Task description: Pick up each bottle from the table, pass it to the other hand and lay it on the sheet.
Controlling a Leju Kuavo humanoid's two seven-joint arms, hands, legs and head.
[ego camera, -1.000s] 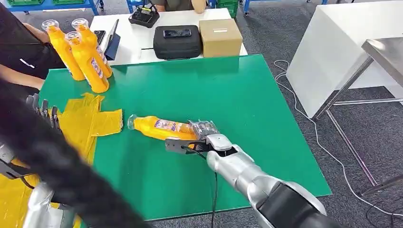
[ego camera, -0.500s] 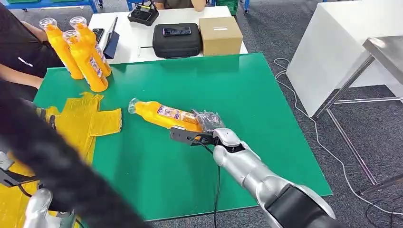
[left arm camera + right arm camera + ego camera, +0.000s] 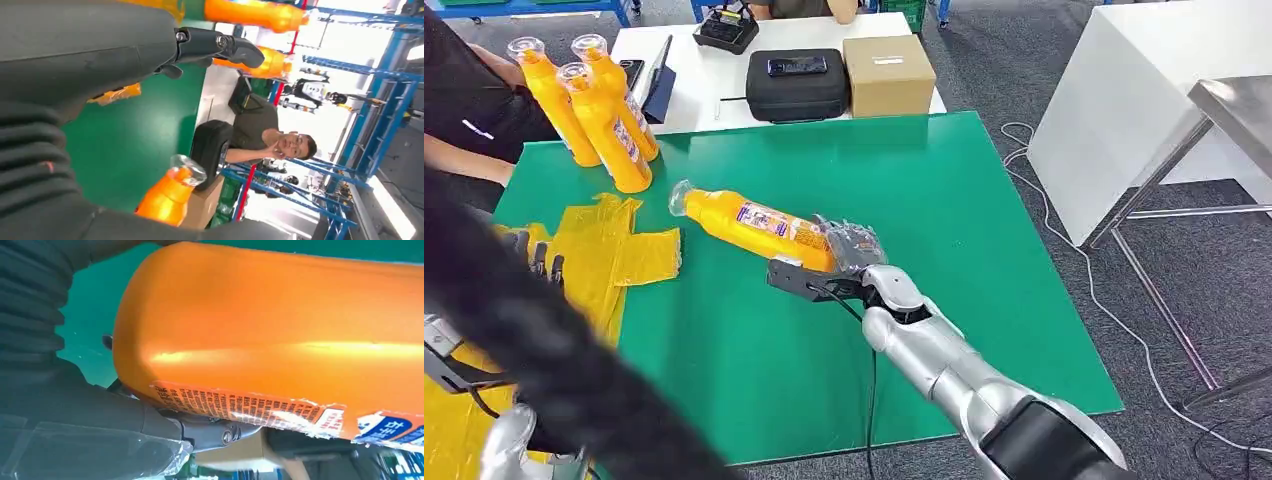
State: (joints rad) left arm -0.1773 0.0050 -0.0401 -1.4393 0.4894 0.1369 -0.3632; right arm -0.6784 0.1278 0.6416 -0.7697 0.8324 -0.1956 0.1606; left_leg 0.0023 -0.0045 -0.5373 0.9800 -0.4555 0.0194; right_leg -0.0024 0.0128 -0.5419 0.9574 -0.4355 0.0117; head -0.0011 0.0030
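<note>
A green table top (image 3: 984, 230) is set on grey carpet (image 3: 1024, 60), with a white table (image 3: 714, 95) butted against its far edge. A white cabinet (image 3: 1124, 110) and a steel table (image 3: 1234, 110) are placed alongside, and blue racking (image 3: 370, 145) is lit brightly.

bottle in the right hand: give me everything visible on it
The held bottle is orange-yellow glossy plastic with a clear cap and a printed label whose edge looks torn in the right wrist view. It lies nearly horizontal above the green table, cap toward the yellow sheet. The right hand grips its base end; nothing else touches it.
</note>
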